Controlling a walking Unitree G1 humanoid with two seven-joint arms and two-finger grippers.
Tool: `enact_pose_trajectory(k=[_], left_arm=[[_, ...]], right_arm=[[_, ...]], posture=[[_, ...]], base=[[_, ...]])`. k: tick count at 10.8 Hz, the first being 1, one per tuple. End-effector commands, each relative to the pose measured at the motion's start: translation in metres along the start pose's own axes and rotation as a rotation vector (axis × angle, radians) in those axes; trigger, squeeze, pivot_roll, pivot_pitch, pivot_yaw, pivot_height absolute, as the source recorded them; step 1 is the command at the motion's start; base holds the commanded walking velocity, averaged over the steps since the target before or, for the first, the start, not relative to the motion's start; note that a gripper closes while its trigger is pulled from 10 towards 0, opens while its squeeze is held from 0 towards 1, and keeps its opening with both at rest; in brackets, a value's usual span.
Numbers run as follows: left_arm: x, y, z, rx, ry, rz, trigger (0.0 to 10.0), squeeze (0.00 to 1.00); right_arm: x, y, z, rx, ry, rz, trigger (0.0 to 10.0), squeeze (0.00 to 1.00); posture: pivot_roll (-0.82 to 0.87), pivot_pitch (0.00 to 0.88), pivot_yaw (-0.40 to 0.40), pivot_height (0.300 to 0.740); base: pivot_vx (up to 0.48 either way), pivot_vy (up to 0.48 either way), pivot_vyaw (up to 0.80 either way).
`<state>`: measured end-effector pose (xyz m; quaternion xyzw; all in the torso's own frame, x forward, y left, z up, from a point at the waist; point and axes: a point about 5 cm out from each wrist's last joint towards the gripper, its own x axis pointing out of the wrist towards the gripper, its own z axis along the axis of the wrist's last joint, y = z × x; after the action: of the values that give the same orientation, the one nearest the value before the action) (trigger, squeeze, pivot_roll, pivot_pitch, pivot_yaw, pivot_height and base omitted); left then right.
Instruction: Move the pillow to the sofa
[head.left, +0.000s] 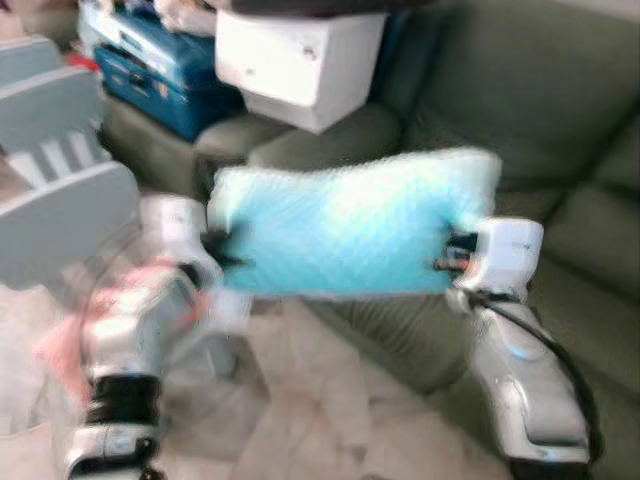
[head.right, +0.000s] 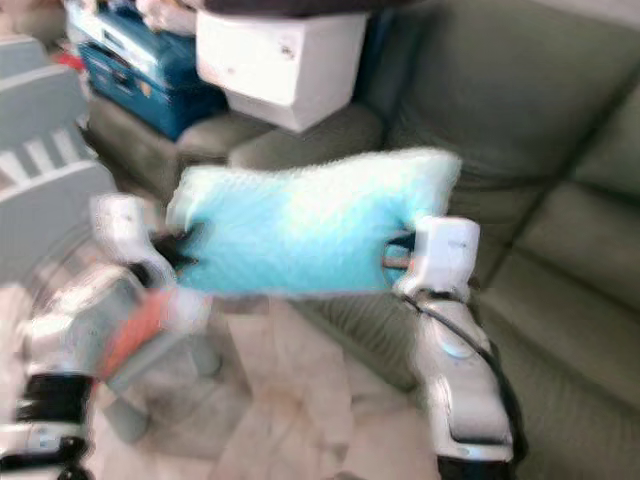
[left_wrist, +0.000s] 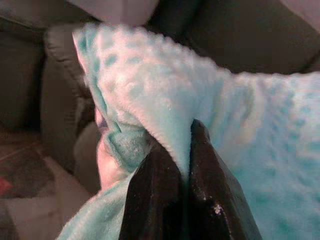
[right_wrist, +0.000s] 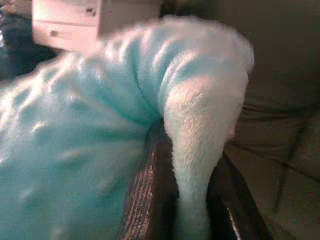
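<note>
A fluffy turquoise pillow (head.left: 350, 225) hangs in the air in front of me, stretched between both arms. My left gripper (head.left: 222, 250) is shut on its left edge, and the left wrist view shows the black fingers (left_wrist: 165, 195) pinching a fold of the plush fabric (left_wrist: 240, 130). My right gripper (head.left: 455, 252) is shut on the right edge, where the fingers (right_wrist: 150, 195) clamp a thick roll of the pillow (right_wrist: 75, 130). Behind and to the right of the pillow stands the dark green sofa (head.left: 540, 110). The head views are blurred.
A white box (head.left: 295, 60) and blue cases (head.left: 160, 70) sit piled on the sofa's left end. A grey piece of furniture (head.left: 60, 180) stands at my left. Pale tiled floor (head.left: 320, 410) lies below the pillow. The sofa's seat cushions (head.left: 590, 260) lie on the right.
</note>
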<state>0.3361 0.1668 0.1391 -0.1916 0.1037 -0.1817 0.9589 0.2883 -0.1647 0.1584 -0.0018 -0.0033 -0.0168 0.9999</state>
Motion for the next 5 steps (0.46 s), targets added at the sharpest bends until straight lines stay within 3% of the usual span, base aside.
enact_pose_trajectory(k=[1, 4, 5], left_arm=[[-0.003, 0.0034, 0.0113, 0.036, -0.031, 0.01, 10.0, 0.0], [-0.0009, 0.0031, 0.0095, 0.044, -0.013, 0.013, 10.0, 0.0], [-0.0015, 0.0002, 0.0124, 0.035, -0.048, -0.011, 10.0, 0.0]], right_arm=[[0.0001, 0.0014, 0.0061, 0.001, -0.025, -0.001, 10.0, 0.0], [0.0002, 0.0008, 0.0053, -0.003, -0.021, -0.006, 10.0, 0.0], [0.0003, 0.0007, 0.0053, -0.003, -0.02, -0.006, 10.0, 0.0]], posture=[[-0.11, 0.075, -0.051, 0.74], [-0.11, 0.074, -0.05, 0.74], [-0.11, 0.075, -0.051, 0.74]], base=[[0.0, 0.48, 0.0], [0.0, 0.48, 0.0], [0.0, 0.0, 0.0]])
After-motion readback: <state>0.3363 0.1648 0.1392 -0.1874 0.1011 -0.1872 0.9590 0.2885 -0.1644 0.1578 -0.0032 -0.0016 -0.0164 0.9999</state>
